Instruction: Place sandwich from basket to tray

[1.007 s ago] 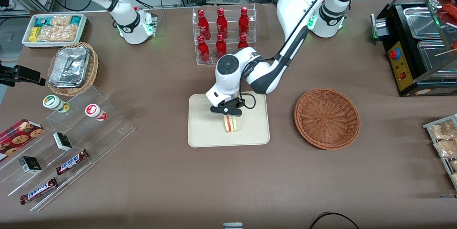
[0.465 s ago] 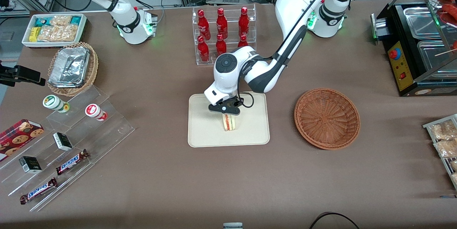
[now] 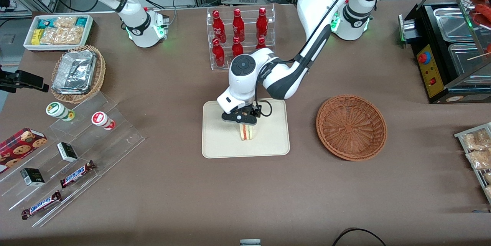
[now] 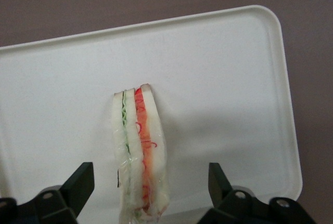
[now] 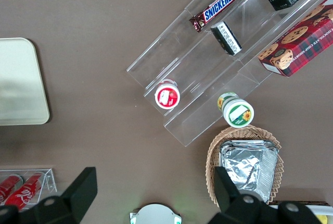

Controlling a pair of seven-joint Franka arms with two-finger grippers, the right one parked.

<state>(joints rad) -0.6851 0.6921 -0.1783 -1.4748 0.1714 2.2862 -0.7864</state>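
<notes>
The fingers point(image 4: 78, 185) of the left arm's gripper point(image 3: 241, 120) are standing spread wide apart, one on each side of the sandwich point(image 4: 139, 156), with clear gaps showing between each finger and the bread, so nothing is being gripped. The gripper is hanging just above the sandwich, over the middle of the tray point(image 3: 222, 146). The sandwich is standing on edge on the tray directly beneath and between the fingers, its white bread slices upright and its green layer and orange-red layer running side by side along its length; in the front view its lower part is showing just nearer the camera than the gripper. The cream tray is lying flat on the brown surface point(image 3: 245, 192), its rounded rim surrounding the sandwich on all sides with bare tray around it. The reddish-brown basket point(image 3: 351, 127) is sitting on the surface well apart from the fingers, toward the working arm's end, and it is holding nothing visible. Farther from the front camera than the fingers, a clear rack of red bottles point(image 3: 238, 35) is standing upright. Toward the parked arm's end, well away from the fingers, a clear stepped stand point(image 3: 73, 161) is carrying chocolate bars, small boxes and two lidded cups, and a tan wicker basket with foil containers point(image 3: 76, 73) is sitting near it.
</notes>
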